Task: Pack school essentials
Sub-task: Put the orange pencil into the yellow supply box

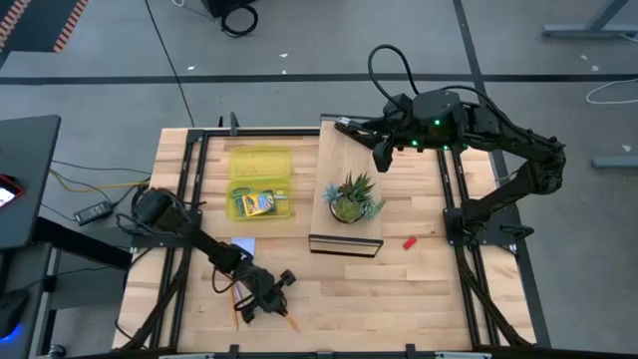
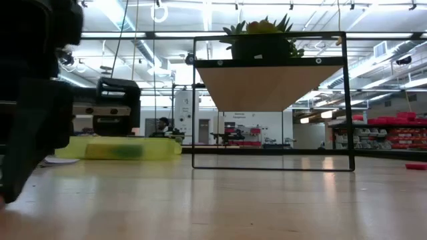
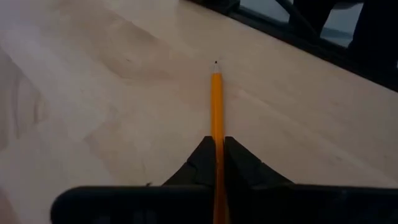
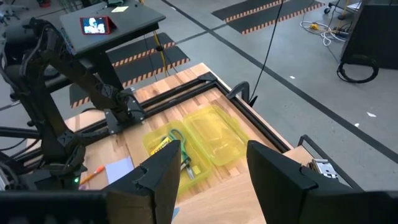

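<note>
Orange pencil [image 3: 216, 118], translucent yellow case [image 1: 261, 183], green plant [image 1: 352, 196], red block [image 1: 409, 242].

Crayon box [image 1: 258, 202] inside open case [image 1: 260, 183]; potted plant [image 1: 351, 197] on shelf [image 1: 349, 189], right of case.

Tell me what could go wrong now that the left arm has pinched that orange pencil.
The left gripper is shut on the orange pencil partway along, so a free end could swing or slip on the way to the yellow case. Another pencil and the pale blue pad lie close by and could get knocked. The right gripper hangs open high above the far side, a possible crossing hazard.
</note>
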